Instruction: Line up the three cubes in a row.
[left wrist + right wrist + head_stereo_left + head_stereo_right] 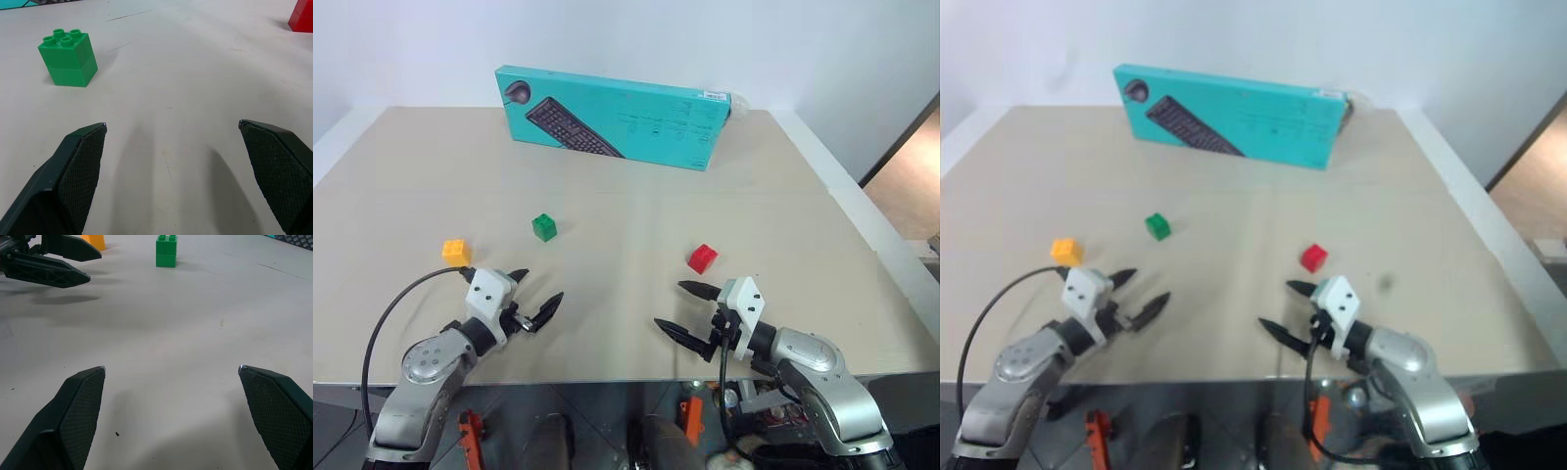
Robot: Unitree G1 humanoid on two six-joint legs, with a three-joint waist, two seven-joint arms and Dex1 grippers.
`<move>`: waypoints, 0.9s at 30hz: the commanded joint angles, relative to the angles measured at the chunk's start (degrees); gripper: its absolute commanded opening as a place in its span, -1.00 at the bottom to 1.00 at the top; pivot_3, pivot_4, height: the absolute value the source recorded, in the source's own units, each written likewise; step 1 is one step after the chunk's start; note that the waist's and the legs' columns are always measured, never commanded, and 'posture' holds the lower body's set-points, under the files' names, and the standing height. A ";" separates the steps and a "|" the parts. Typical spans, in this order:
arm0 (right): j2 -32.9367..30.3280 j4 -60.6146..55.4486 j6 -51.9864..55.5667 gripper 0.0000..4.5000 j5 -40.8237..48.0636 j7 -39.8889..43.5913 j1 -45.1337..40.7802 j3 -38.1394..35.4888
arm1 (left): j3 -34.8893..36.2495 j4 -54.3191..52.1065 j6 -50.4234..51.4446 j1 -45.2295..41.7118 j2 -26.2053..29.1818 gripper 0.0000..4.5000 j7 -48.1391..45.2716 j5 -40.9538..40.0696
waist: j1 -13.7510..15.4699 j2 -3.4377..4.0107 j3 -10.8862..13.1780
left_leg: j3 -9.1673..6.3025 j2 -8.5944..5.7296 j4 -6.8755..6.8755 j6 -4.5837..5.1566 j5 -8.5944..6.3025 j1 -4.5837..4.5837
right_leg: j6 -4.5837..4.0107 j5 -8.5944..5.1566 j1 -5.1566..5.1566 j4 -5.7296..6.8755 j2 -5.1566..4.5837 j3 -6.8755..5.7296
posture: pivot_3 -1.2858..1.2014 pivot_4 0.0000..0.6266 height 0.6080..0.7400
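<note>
Three studded cubes lie apart on the beige table [636, 196]. The yellow-orange cube [456, 252] is at the left, the green cube [544, 227] a little right of it and farther back, and the red cube [702, 258] right of centre. My left gripper [540, 285] hovers open near the front edge, just right of the yellow-orange cube and in front of the green one [67, 58]. My right gripper [670, 305] is open too, in front of the red cube and angled toward the left. Neither holds anything.
A large teal keyboard box [612, 116] stands at the back of the table. The table's front edge [607, 380] runs just under both grippers, and its right edge [886, 264] drops to the floor. A black cable [391, 313] loops off the left wrist.
</note>
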 commanded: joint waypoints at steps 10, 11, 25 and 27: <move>-0.64 -5.52 2.63 1.00 1.55 -3.15 2.19 -1.99 | -1.46 0.47 -4.07 -2.03 -0.39 0.99 -3.28 -0.85 | -0.01 0.00 0.00 | 0.02 0.00 0.00 0.00 0.00 0.00 | 0.00 0.00 0.00 0.00 -0.01 0.02 | 0.03 -0.52 1.00; -0.65 -5.63 2.57 1.00 1.55 -3.22 2.27 -2.00 | -1.44 0.42 -3.89 -1.98 -0.42 0.99 -3.33 -0.99 | 0.00 0.00 0.00 | 0.01 0.00 0.00 0.00 0.00 0.00 | 0.00 0.00 0.00 0.00 0.00 0.01 | 0.03 -0.52 1.00; 1.39 -7.96 1.14 1.00 1.38 -7.55 0.81 -3.68 | -2.86 -1.38 -0.67 -2.75 1.27 0.99 -8.62 -5.09 | -0.01 0.00 0.00 | -0.01 -0.01 0.00 0.00 0.00 0.00 | -0.01 0.00 -0.01 0.00 0.02 0.00 | 0.03 -0.52 1.00; 1.98 -7.52 2.43 1.00 2.20 -9.72 -1.99 -5.62 | -3.44 -1.64 0.06 -3.27 2.41 0.99 -10.61 -5.78 | -0.01 0.02 0.01 | -0.01 0.00 0.00 0.00 0.00 0.00 | -0.01 0.00 -0.02 0.00 0.04 0.00 | 0.03 -0.52 1.00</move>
